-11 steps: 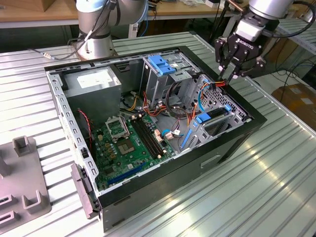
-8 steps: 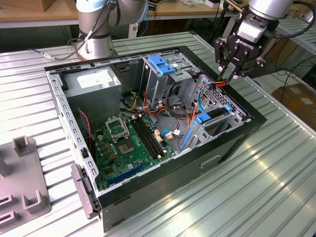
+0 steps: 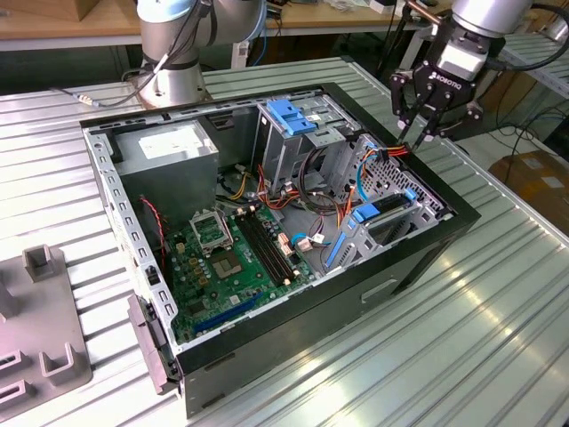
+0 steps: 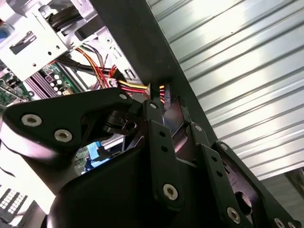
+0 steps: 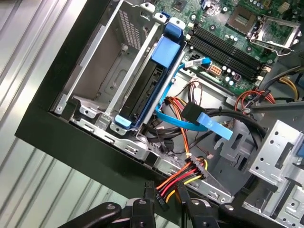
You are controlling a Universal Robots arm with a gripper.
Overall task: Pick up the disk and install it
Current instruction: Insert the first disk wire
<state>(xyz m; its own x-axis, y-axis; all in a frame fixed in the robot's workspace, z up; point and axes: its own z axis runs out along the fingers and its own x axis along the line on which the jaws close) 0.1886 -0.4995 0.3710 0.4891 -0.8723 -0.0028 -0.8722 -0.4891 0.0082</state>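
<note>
Hovering claw [image 3: 420, 138] sits over wires [image 5: 185, 178]; first wrist view shows disk [image 5: 167, 51] slotted.

Ribbed metal tabletop [image 3: 498, 302], wooden workbench [image 3: 62, 22] behind, cardboard box [image 3: 538, 182] aside.

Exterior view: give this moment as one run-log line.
end effector: at red-yellow cable bundle | flat disk in blue plastic carrier: in grey metal drive bay

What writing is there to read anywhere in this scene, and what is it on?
On the gripper: white maker's lettering across its body, a brand mark, left unquoted.
On the power supply label: print too small to read.
On the motherboard: markings too small to read.
Nothing else legible.
</note>
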